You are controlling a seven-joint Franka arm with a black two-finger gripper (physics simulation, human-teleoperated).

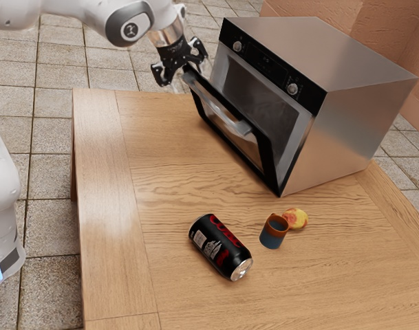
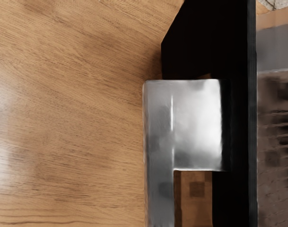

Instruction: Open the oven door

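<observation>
Oven door (image 1: 245, 146) leaned partly open from oven (image 1: 353, 127) on counter (image 1: 126, 206). End effector (image 1: 189, 75) was open, fingers spread, at door's upper edge by handle's (image 1: 219, 113) end. Can (image 1: 219, 246) lay near cup (image 1: 273, 232).

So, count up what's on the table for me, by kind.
Oven: 1
Drink can: 1
Cup: 1
Yellow-and-red thing, possibly fruit: 1
Total: 4
</observation>
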